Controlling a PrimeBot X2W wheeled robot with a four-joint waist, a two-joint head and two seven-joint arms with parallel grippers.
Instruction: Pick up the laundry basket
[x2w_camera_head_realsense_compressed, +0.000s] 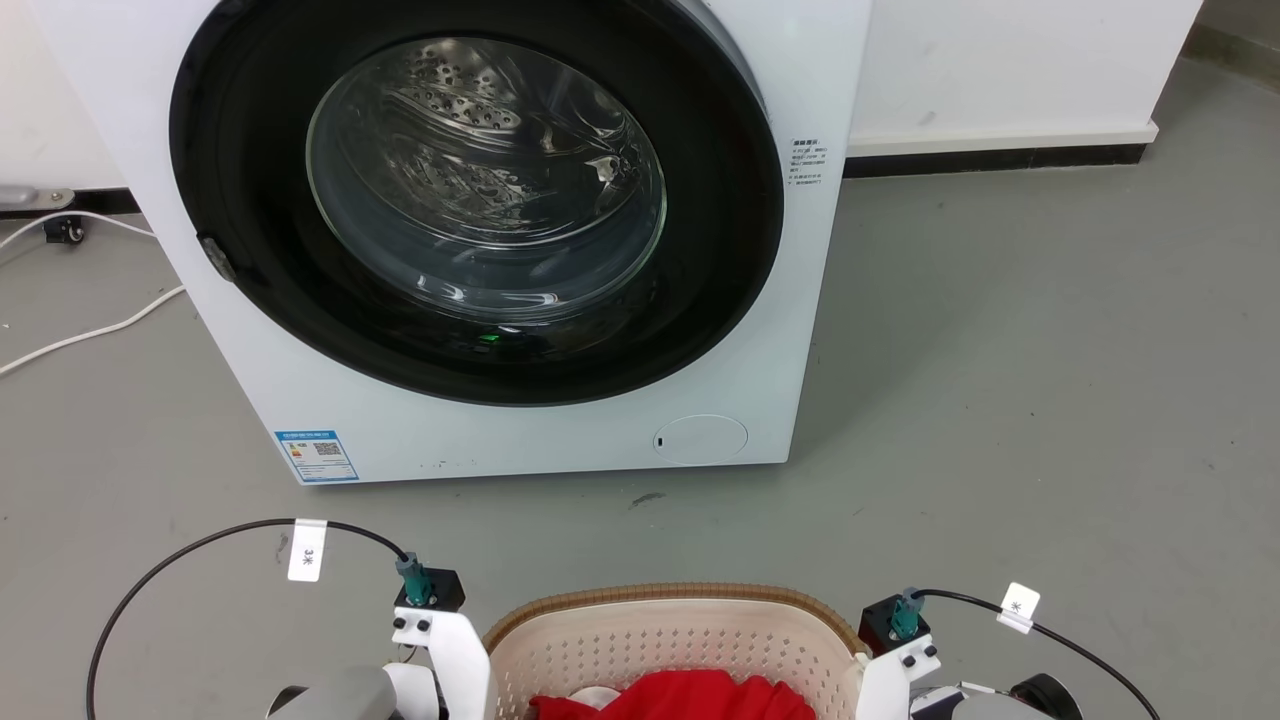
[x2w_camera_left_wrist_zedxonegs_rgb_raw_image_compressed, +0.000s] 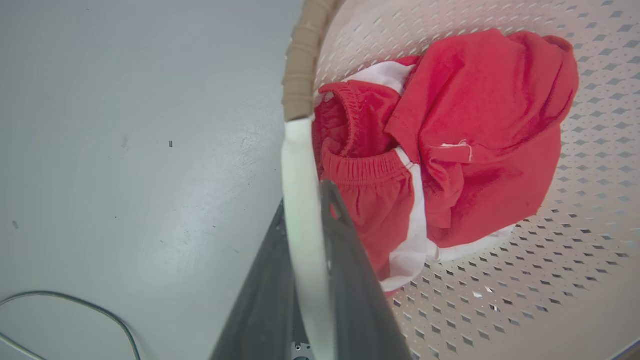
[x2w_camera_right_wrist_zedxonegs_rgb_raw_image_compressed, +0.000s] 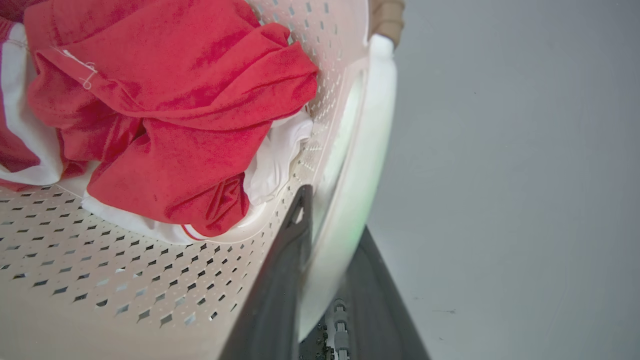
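The laundry basket (x2w_camera_head_realsense_compressed: 670, 640), cream perforated plastic with a brown woven-look rim (x2w_camera_head_realsense_compressed: 660, 592), sits at the bottom middle of the head view, between my two wrists. Red and white clothes (x2w_camera_head_realsense_compressed: 680, 698) lie inside it. In the left wrist view my left gripper (x2w_camera_left_wrist_zedxonegs_rgb_raw_image_compressed: 305, 197) is shut on the basket's white side handle (x2w_camera_left_wrist_zedxonegs_rgb_raw_image_compressed: 300, 165), one dark finger on each side of it. My right gripper (x2w_camera_right_wrist_zedxonegs_rgb_raw_image_compressed: 334, 212) clamps the opposite white handle (x2w_camera_right_wrist_zedxonegs_rgb_raw_image_compressed: 372, 115) the same way. Both wrist views look down on the perforated basket wall (x2w_camera_left_wrist_zedxonegs_rgb_raw_image_compressed: 575, 280) (x2w_camera_right_wrist_zedxonegs_rgb_raw_image_compressed: 100, 280) and the red clothes (x2w_camera_left_wrist_zedxonegs_rgb_raw_image_compressed: 475, 125) (x2w_camera_right_wrist_zedxonegs_rgb_raw_image_compressed: 175, 100).
A white front-loading washing machine (x2w_camera_head_realsense_compressed: 500, 220) with its round glass door closed stands on the grey floor just beyond the basket. A white cable (x2w_camera_head_realsense_compressed: 90, 335) trails on the floor at the left. Open floor (x2w_camera_head_realsense_compressed: 1050, 400) lies to the right, ending at a white wall.
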